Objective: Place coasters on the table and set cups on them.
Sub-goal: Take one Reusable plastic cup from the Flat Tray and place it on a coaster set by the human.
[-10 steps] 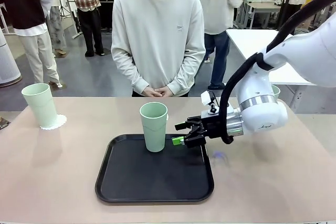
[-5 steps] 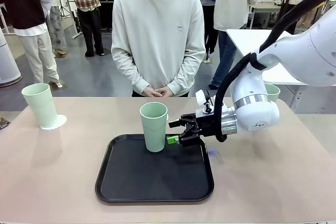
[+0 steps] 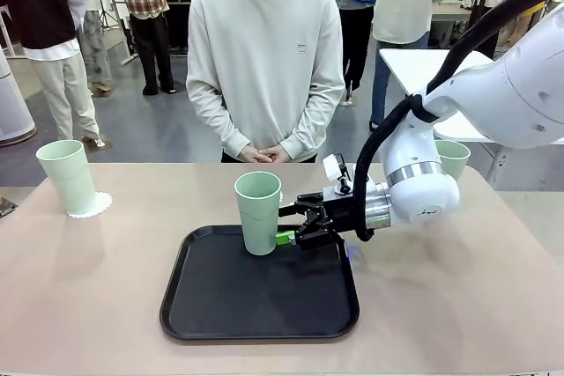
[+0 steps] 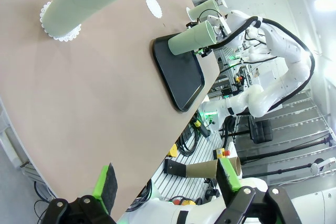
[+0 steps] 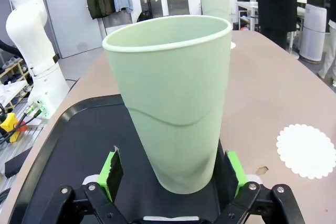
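From the front we see our right gripper (image 3: pixel 289 224) spread wide just right of the tall mint-green plastic cup (image 3: pixel 258 212) standing on the black rectangular tray (image 3: pixel 259 309). Our left wrist view shows the left gripper (image 4: pixel 165 181) wide open, holding nothing, above the tan-brown table (image 4: pixel 79 98). In our right wrist view the green pads (image 5: pixel 112 170) flank the cup, and a white scalloped paper coaster (image 5: pixel 306 150) lies bare nearby.

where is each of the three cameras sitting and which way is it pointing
Front view: fixed on the robot's side, looking across the table at the person; the right arm reaches in, its open hand just right of the cup on the tray.
Left wrist view: rolled, looking along the open left hand over the table edge.
Right wrist view: looks along the right hand, fingers either side of the cup.
Shared: all three show the tray cup.
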Motion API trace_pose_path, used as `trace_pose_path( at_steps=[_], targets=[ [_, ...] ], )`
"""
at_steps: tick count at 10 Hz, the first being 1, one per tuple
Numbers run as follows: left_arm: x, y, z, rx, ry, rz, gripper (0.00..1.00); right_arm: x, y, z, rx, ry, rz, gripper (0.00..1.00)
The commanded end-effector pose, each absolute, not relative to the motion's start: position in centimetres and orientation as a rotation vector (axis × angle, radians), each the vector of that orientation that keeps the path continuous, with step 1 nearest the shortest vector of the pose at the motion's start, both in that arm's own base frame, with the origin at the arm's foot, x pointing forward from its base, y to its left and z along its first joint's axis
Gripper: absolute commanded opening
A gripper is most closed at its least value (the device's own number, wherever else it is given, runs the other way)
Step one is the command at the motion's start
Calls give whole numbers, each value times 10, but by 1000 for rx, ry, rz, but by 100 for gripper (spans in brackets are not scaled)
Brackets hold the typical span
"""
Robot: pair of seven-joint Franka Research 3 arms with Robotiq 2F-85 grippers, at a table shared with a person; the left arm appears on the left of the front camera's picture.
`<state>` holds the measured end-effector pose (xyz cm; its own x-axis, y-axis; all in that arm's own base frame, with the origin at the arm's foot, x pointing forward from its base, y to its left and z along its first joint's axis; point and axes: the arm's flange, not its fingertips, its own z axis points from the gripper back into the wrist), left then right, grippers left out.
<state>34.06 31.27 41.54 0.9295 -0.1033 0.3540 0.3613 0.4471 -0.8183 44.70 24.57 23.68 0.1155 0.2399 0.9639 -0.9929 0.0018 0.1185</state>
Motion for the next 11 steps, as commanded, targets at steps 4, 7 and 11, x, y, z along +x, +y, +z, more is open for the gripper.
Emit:
trace_pose_path(
  at_steps=[4,7,11],
  targets=[
    [339,313,417,-1070,-274,-294,100,459,261,229,1097,-989,1238,100],
    [339,313,417,-1070,-274,-294,100,463,267,230,1109,-983,1241,100],
    [339,313,417,-1070,-274,-294,100,465,282,231,1134,-951,1260,100]
  ],
)
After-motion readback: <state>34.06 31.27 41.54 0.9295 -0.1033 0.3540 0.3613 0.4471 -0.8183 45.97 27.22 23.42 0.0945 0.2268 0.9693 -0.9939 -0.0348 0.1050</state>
